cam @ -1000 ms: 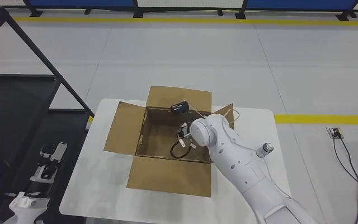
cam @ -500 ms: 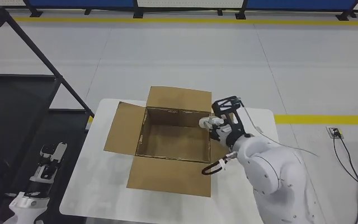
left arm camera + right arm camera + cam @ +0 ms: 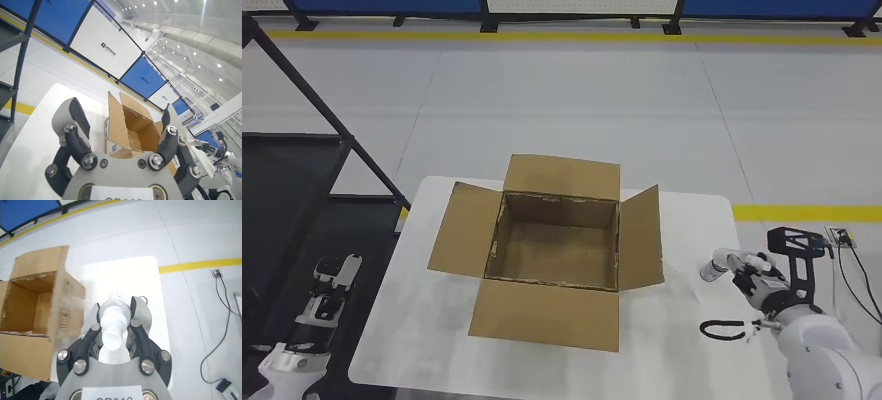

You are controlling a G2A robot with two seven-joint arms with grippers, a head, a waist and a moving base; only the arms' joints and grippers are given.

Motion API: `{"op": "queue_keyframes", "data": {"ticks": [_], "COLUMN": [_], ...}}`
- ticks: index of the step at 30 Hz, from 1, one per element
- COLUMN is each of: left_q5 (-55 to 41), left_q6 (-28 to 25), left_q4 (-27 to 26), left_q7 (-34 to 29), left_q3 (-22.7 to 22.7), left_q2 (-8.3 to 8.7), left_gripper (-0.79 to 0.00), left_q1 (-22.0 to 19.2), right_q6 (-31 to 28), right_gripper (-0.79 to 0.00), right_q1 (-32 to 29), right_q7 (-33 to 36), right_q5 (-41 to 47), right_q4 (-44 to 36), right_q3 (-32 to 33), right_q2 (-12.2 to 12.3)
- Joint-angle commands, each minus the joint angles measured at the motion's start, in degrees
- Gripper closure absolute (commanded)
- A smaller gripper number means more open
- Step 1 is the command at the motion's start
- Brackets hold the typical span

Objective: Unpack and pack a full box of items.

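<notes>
The unpacking half of the task is judged to be in hand, and probably near its end. A bottle (image 3: 113, 321) with a clear body and a white cap is gripped by the right tool (image 3: 115, 305), whose jaws are closed part-way around the bottle's shoulder, with the cap end toward the wrist. The bottle is held outside the box (image 3: 562, 175), beyond the side flap (image 3: 640, 235) on the robot's right, over the strip of worktop (image 3: 682, 330) there, where a can stands. Whether its base is touching the worktop cannot be told. The box is set open-topped with all four flaps folded outward, the side flap standing steeper than the rest. Nothing is seen inside it; only brown walls and a brown floor are shown from above. The left tool (image 3: 121, 106) is spread wide with nothing between its pads, and is held well apart from the box, on the side opposite the bottle. The next move is judged to call for the bottle being lowered upright onto the worktop beside the box, away from the raised side flap. The jaws should be opened only once the base is seated, since a narrow bottle let go early could be tipped over.
</notes>
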Motion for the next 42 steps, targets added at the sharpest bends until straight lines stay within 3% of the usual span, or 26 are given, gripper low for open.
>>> {"op": "queue_keyframes", "data": {"ticks": [1,7,14,21,22,23,31,34,37,42], "left_q5": [0.0,0.0,0.0,0.0,0.0,0.0,0.0,0.0,0.0,0.0], "left_q6": [0.0,0.0,0.0,0.0,0.0,0.0,0.0,0.0,0.0,0.0], "left_q4": [0.0,0.0,0.0,0.0,0.0,0.0,0.0,0.0,0.0,0.0], "left_q7": [0.0,0.0,0.0,0.0,0.0,0.0,0.0,0.0,0.0,0.0], "left_q3": [0.0,0.0,0.0,0.0,0.0,0.0,0.0,0.0,0.0,0.0], "left_q2": [0.00,0.00,0.00,0.00,0.00,0.00,0.00,0.00,0.00,0.00], "left_gripper": [-0.785,-0.785,-0.785,-0.785,-0.785,-0.785,-0.785,-0.785,-0.785,-0.785], "left_q1": [0.0,0.0,0.0,0.0,0.0,0.0,0.0,0.0,0.0,0.0], "right_q6": [-0.4,0.0,1.2,0.9,0.7,0.7,0.8,1.0,1.7,0.6], "right_gripper": [0.000,0.000,0.000,0.000,-0.065,-0.252,-0.413,-0.643,-0.785,-0.785], "right_q1": [-2.3,-3.1,2.2,5.8,6.0,6.2,6.6,6.2,5.7,3.0], "right_q7": [-0.4,-0.7,0.1,2.1,2.2,2.3,2.9,2.9,2.0,1.1], "right_q5": [0.0,-0.6,-3.7,-3.7,-3.3,-3.1,-3.2,-2.8,-2.6,-0.8], "right_q4": [1.8,10.3,21.0,26.0,26.3,26.5,27.5,26.8,24.9,18.9], "right_q3": [1.6,1.4,-1.5,-1.8,-1.8,-1.7,-2.0,-1.8,-1.3,-1.3], "right_q2": [0.1,0.5,0.9,1.4,1.4,1.5,1.9,2.1,2.2,2.4]}}
